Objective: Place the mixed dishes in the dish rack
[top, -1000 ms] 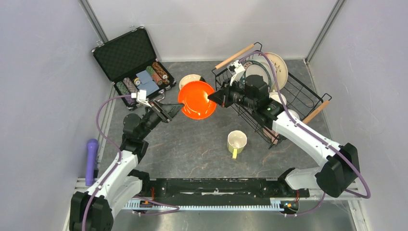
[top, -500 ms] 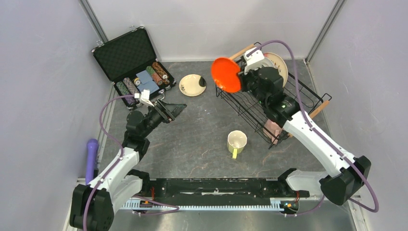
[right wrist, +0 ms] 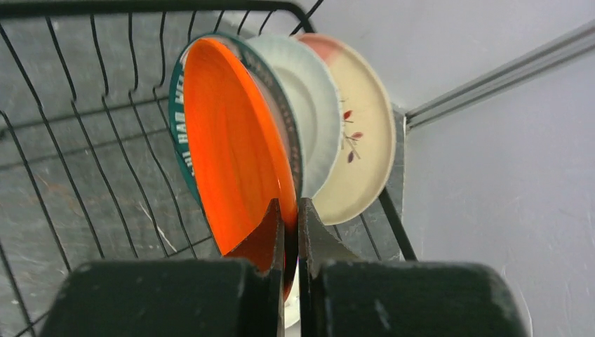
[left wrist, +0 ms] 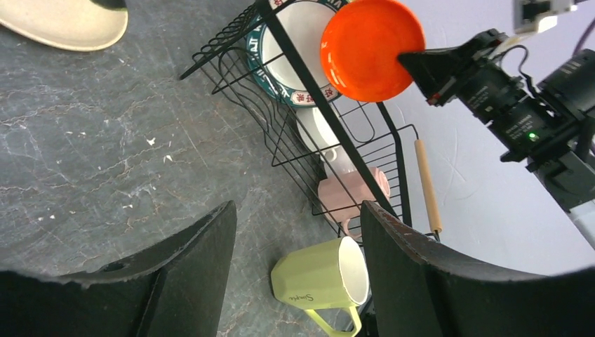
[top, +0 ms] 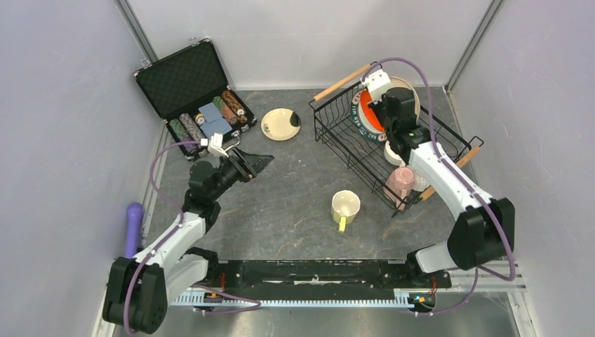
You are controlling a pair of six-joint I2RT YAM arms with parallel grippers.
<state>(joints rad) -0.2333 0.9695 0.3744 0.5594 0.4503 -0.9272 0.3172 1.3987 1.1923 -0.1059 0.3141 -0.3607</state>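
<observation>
Pale lavender walls close in a grey, stone-patterned bench, with the dish rack [top: 349,151] set at an angle in the far right part of it, a light wooden handle [top: 342,82] at each end. The right tool [right wrist: 289,214] reaches into the rack's far end with its fingers pinched tight on the upper rim of the orange plate [right wrist: 235,161]. That plate is held on edge in the air, higher than the teal-rimmed plate [right wrist: 184,151]. Behind these, also upright, come the white plate [right wrist: 309,112] and then the pink-cream plate [right wrist: 361,140]. Nearer in the rack sits a white vessel [left wrist: 313,132], and the pink mug [top: 401,181] lies at the near end. The yellow-green mug [top: 344,206] stands on the bench just outside the rack, its handle pointing toward the arm bases. The cream black-spotted plate [top: 280,124] lies flat on the bench between the rack and an open black case [top: 184,78] holding striped chips [top: 184,126] and a blue box [top: 212,116]. The left tool [left wrist: 298,235] hovers over the bench near the case, well apart from the rack, its fingers spread wide with nothing between them. A purple object [top: 133,228] lies by the left wall.
</observation>
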